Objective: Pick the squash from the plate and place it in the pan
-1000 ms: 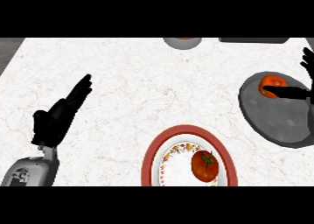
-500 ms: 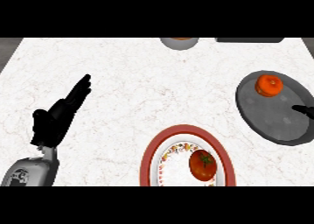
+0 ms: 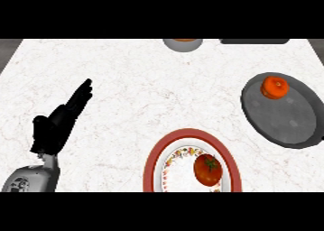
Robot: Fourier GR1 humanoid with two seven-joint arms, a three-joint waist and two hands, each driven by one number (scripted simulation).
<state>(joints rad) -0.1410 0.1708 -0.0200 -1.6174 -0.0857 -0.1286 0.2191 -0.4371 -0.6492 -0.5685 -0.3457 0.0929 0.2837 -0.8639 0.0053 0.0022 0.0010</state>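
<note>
Withdrawn since the earlier frames: the right robot hand, which was showing over the pan at the right edge, is now showing only a dark fingertip at that edge of the head view, so its state cannot be told.

Item, left of frame: left robot hand (image 3: 56,124), resting over the bench (image 3: 137,81) at mid-left, fingers straight and lying together, pointing to the upper right, holding nothing.

Item, top centre: small grey bowl (image 3: 182,43) with something orange inside, cut by the frame's top edge; beside it to the right, a dark flat object (image 3: 254,41), identity unclear.

Item, lower centre: red-rimmed patterned plate (image 3: 154,160), carrying a red round fruit with a green stem (image 3: 208,169), lying toward the plate's right side.

Item, right of frame: grey pan (image 3: 287,119), its handle running off the right edge. The squash (image 3: 275,87), orange, is sitting inside the pan at its upper left, close to the rim.

Risk, as judged: the squash is lying so near the pan's rim that a passing hand or a nudged handle could be rolling it out onto the bench. A further reach could also be taking the red fruit on the plate for the target and carrying the wrong item over.
</note>
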